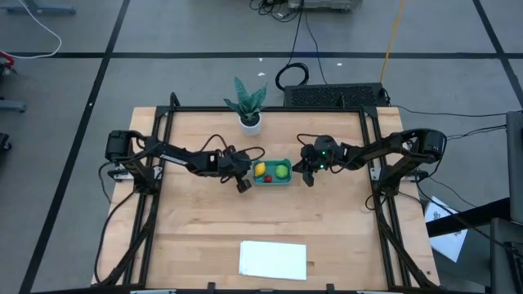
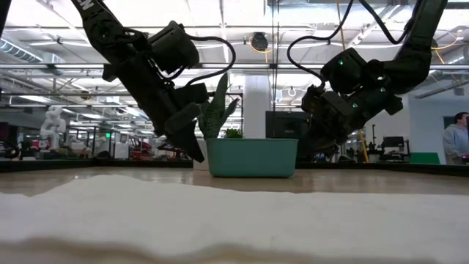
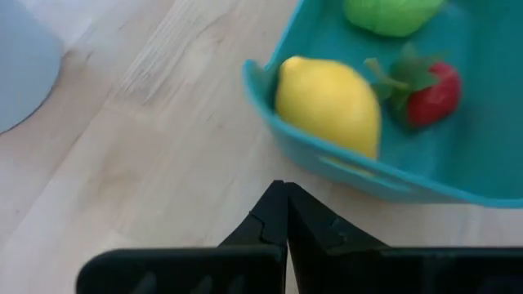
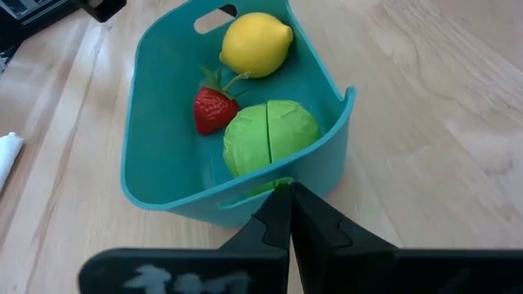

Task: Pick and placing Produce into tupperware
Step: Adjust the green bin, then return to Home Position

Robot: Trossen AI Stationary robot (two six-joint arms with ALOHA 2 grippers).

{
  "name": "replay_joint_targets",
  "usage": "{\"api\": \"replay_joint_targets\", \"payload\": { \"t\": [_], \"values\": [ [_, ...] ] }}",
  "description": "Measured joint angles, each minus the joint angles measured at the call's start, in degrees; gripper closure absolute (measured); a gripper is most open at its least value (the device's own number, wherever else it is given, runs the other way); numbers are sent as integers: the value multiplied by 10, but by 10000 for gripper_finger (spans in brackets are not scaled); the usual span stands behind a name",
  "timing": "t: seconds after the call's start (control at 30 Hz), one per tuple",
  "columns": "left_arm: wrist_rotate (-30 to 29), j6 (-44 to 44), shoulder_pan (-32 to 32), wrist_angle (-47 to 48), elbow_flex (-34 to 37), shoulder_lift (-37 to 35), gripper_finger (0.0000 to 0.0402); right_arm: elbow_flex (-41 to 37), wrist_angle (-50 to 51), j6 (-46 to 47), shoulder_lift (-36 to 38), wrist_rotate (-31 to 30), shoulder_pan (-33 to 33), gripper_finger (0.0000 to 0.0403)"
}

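— Between the two hands, what sits on the tabletop (image 1: pixel 204 229)?
— The tupperware (image 1: pixel 272 180), holding lemon (image 4: pixel 255 44), strawberry (image 4: pixel 214 110) and lime-green ball (image 4: pixel 270 136).
— And the hands?
— Left hand (image 1: pixel 243 185) and right hand (image 1: pixel 308 179) flank it, fingers pressed together, pinching nothing.

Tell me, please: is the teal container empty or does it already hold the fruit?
It holds fruit. In the right wrist view the teal container has the lemon, the strawberry and the green ball inside its walls.
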State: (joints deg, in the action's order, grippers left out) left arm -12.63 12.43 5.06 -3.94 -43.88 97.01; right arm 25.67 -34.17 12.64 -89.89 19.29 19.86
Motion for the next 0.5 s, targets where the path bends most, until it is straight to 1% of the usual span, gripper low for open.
{"api": "replay_joint_targets", "payload": {
  "t": [0.2, 0.33, 0.5],
  "values": [
    [-15, 1, -1, 24, 0, 0, 401, 0, 11, 0, 0, -3, 4, 403],
    [-51, -15, -9, 54, 1, -6, 401, -4, 35, -1, 7, -13, 20, 403],
    [-61, -35, -23, 84, 1, -33, 401, -38, 36, -4, 49, -13, 41, 403]
  ]
}}
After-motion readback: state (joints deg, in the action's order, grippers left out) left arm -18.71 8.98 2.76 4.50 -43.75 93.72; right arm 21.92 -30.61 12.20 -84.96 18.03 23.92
